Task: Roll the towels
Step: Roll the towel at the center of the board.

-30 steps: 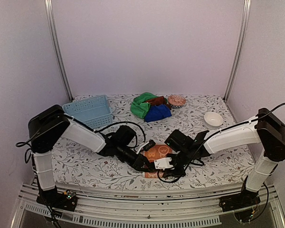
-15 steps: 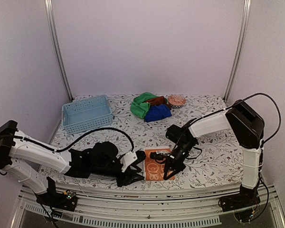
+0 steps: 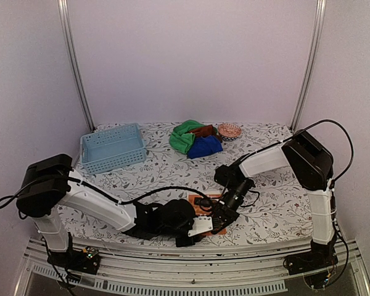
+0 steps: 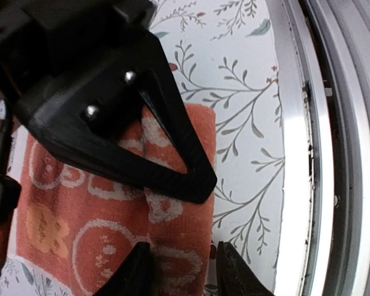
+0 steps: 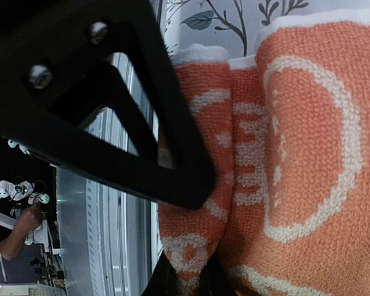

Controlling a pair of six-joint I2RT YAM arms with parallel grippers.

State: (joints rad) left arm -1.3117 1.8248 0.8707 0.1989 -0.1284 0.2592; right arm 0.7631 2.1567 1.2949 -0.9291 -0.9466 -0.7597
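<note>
Orange towel [image 4: 98, 216] lay flat under both pincers; right gripper [image 5: 184, 280] pinched its folded near edge, left gripper [image 4: 179, 271] half open straddling same edge beside table rim [image 4: 296, 154]

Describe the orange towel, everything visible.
The orange towel is terry-like cloth with a cream pattern of rings and small figures. It lies on the floral table cover near the front edge, mostly flat, its near edge gathered into a fold. The right gripper is shut, pinching that fold; the left gripper straddles the same edge, jaws partly apart. Both arms hide much of it from above.
</note>
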